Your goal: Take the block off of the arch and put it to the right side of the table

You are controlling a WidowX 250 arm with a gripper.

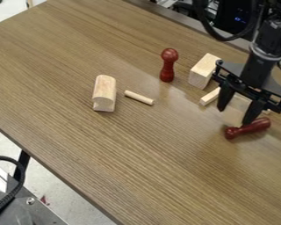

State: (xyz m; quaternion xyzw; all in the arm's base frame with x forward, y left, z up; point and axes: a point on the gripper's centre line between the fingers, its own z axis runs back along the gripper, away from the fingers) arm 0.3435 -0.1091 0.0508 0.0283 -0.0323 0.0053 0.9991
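The gripper (236, 117) hangs at the right side of the table, its two fingers apart with nothing visible between them. Its tips are just above and left of a dark red peg (253, 127) that lies on its side. A pale wooden piece with a rounded top (105, 91) sits left of centre; I cannot tell whether it is one piece or a block on an arch. Behind the gripper's left side stands a rectangular pale block (203, 72). A thin pale piece (209, 96) lies near the left finger, partly hidden behind the gripper.
An upright dark red peg (168, 66) stands at the upper middle. A short pale dowel (139, 97) lies right of the rounded piece. The brown table (137, 154) has its near edge running from the left down to the bottom. Black cables hang at the top right.
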